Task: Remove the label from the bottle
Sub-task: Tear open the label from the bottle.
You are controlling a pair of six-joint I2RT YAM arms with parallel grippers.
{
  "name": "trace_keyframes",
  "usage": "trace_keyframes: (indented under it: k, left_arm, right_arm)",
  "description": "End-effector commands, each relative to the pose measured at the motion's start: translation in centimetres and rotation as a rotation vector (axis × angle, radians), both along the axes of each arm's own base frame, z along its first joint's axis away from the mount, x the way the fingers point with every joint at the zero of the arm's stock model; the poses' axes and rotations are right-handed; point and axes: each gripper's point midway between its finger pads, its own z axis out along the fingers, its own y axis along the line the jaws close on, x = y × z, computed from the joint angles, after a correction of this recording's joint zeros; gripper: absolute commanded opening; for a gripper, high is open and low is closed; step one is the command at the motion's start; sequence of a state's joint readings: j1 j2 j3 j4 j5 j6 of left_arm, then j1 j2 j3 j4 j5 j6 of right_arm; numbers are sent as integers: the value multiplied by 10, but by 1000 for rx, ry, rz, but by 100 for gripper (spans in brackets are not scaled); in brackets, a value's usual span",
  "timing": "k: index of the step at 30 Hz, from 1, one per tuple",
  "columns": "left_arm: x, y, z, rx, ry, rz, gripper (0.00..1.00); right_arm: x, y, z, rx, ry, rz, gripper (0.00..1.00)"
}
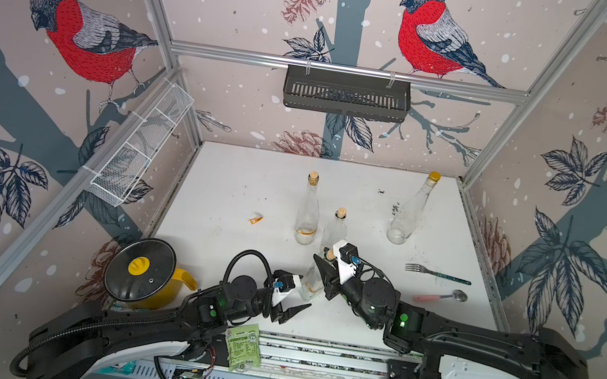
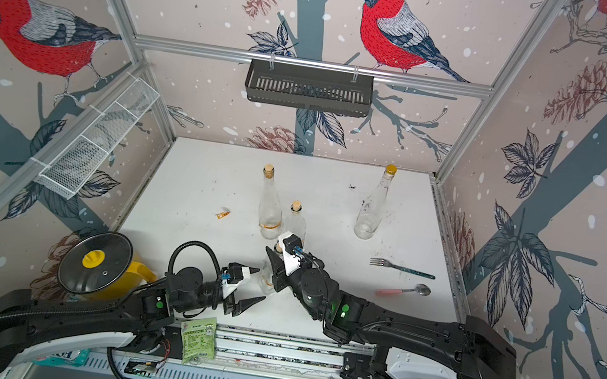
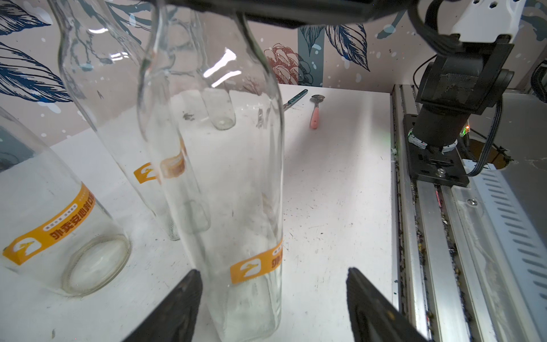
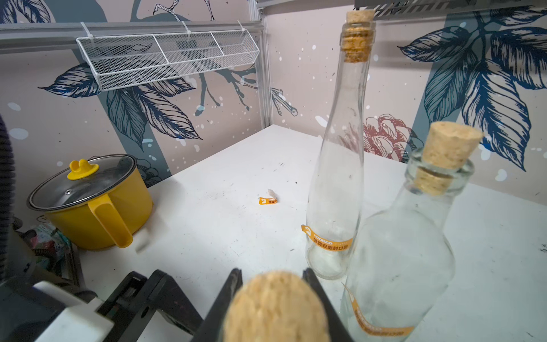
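Now our right gripper (image 4: 272, 274) pinches the bottle (image 3: 225, 177) at its corked neck, and our left gripper (image 3: 273, 271) hangs spread beside the label (image 3: 256, 266); next, we think, it must catch the edge.

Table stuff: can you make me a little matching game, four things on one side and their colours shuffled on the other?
Things:
1. pot
2. spoon
3. fork
4. packet

Colours:
a. pink handle
b. green with print
c. yellow, with a glass lid
d. teal handle

Pairs: 1-c, 2-a, 3-d, 4-b
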State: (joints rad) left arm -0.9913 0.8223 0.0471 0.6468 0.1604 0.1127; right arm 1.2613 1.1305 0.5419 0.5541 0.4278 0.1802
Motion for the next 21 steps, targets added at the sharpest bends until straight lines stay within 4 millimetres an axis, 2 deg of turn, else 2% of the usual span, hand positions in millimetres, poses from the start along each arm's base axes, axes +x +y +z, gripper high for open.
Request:
trace_keyframes:
  k: [1,21]
  left_arm:
    - [-1,-5,17,-50,-54,-22,76]
    - [-4,-12,9,-18,-27,-59,68]
  right_arm:
    - [0,2,12,32,-27,2,0]
    - [-3,6,11,44,-35,31,0]
